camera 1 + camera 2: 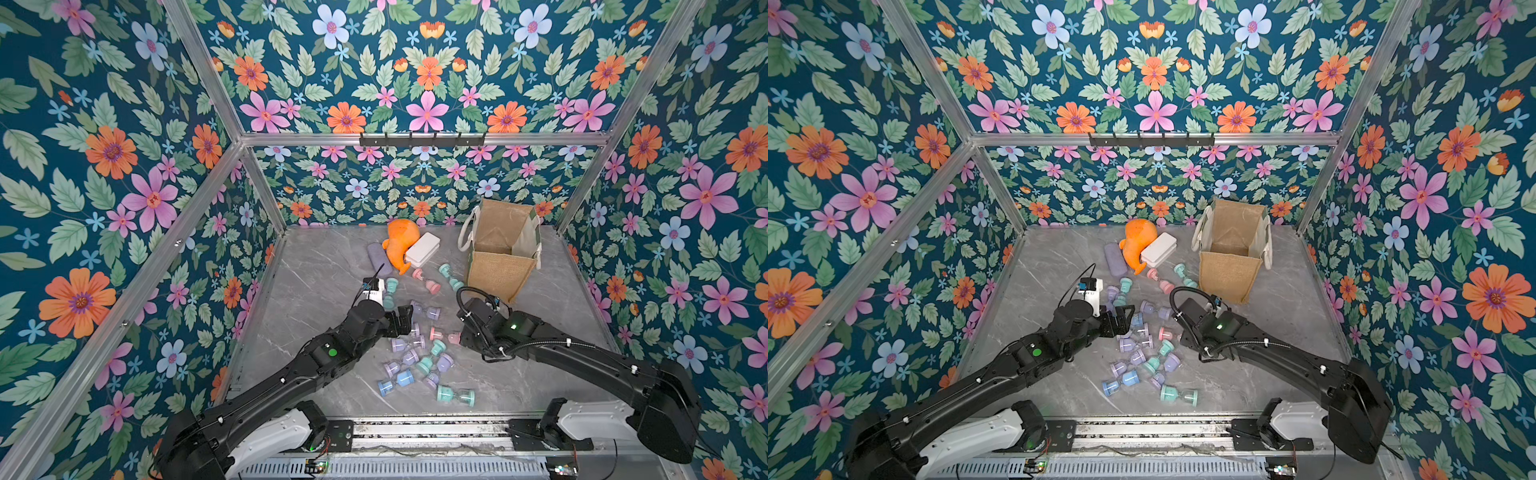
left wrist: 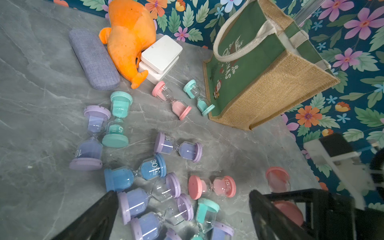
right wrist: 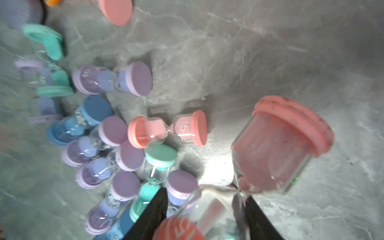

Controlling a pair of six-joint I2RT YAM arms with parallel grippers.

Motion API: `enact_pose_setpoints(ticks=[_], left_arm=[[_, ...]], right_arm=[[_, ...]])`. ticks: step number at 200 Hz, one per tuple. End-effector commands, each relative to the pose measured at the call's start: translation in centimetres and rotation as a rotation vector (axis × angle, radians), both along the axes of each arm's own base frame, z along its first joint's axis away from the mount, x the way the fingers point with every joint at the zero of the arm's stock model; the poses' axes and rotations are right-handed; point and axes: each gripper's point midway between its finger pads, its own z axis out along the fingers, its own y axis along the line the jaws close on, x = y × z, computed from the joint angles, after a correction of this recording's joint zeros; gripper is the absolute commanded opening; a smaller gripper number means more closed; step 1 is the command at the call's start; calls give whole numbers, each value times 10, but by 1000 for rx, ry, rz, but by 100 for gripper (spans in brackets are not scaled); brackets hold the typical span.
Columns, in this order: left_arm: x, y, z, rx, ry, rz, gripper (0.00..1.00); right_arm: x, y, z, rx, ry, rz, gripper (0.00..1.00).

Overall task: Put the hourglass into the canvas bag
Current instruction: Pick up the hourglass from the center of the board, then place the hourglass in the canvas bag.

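The canvas bag [image 1: 500, 266] [image 1: 1229, 274] [image 2: 270, 83] stands open at the back right of the table. Several pastel hourglasses [image 1: 419, 357] [image 1: 1142, 357] lie in a pile between the arms. My right gripper [image 3: 205, 212] is shut on a pink hourglass [image 3: 278, 145] [image 1: 454, 338], gripping its glass near the waist, a little above the table beside the pile. That pink hourglass [image 2: 277, 179] also shows in the left wrist view. My left gripper [image 2: 182, 207] [image 1: 405, 322] hangs open over the pile's left side with nothing between its fingers.
An orange plush toy [image 1: 401, 245], a white box [image 1: 423, 249] and a grey-blue case [image 1: 379, 258] lie at the back centre. A pink hourglass [image 1: 426, 280] and a teal one [image 1: 451, 276] lie just left of the bag. A hook rail [image 1: 422, 140] is on the back wall.
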Motion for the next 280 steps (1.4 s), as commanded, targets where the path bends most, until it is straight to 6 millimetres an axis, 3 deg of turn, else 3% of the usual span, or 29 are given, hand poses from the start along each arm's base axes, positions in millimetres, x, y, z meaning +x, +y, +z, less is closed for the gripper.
enact_pose_setpoints(ticks=[1,41,97,133,160,181,227,234,280], left_arm=[[4,-2,8,18,-28,-7,100],[10,-10,19,12,-52,-18,100],[30,-42,53,6,-116,-76,100],[45,-67,71,-12,-140,-106,100],[57,-81,83,-29,-161,-114,100],[65,-95,87,-23,-164,-132,100],[87,-111,88,-17,-165,-129,100],[90,-111,87,-19,-163,-125,100],[111,-110,74,-29,-138,-101,100]], right_arm=[[8,-17,12,-29,-39,5,41],[29,-34,67,-19,-179,7,41],[70,-47,152,-12,-364,39,37],[108,-48,190,12,-446,58,37],[145,-52,204,52,-476,61,37],[176,-57,202,49,-482,56,37],[241,-78,174,64,-446,34,37],[253,-81,156,52,-408,29,37],[299,-97,110,46,-340,18,37]])
